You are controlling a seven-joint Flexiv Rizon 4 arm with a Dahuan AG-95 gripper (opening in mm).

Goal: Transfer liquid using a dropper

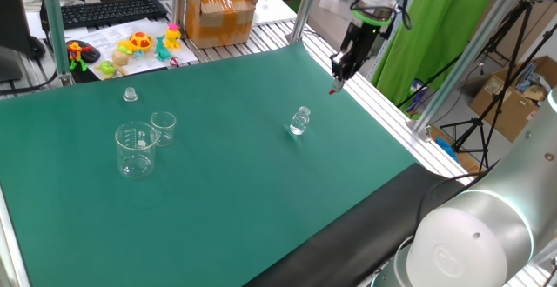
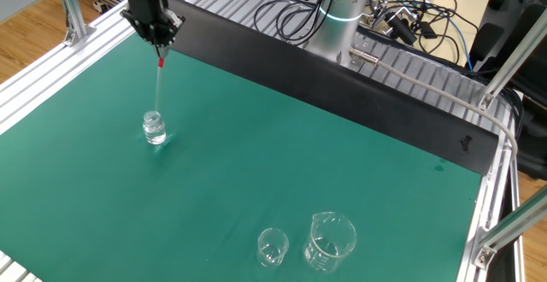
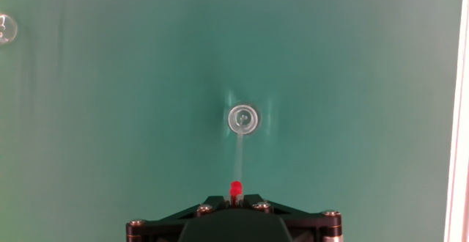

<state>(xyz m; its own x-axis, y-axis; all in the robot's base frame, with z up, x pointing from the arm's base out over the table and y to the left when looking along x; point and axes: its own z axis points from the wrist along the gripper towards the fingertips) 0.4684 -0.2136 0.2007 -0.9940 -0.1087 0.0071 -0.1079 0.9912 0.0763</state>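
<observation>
- Gripper (image 3: 234, 207) fingers hidden under the hand's black housing in the hand view; housing cut off by the bottom edge.
- Dropper (image 2: 160, 85) bulb mostly pinched out of sight, only a red end showing; clear stem faint, nearly lost against the mat (image 2: 282, 154).
- Dropper tip against the vial (image 2: 154, 128) mouth: inside or just above, cannot tell.
- Liquid level in the vial too small to make out.
- Glass at the hand view's left edge (image 3: 6, 29) cut off.
- Arm (image 1: 470, 235) cut off at the bottom right in one fixed view, blurred.
</observation>
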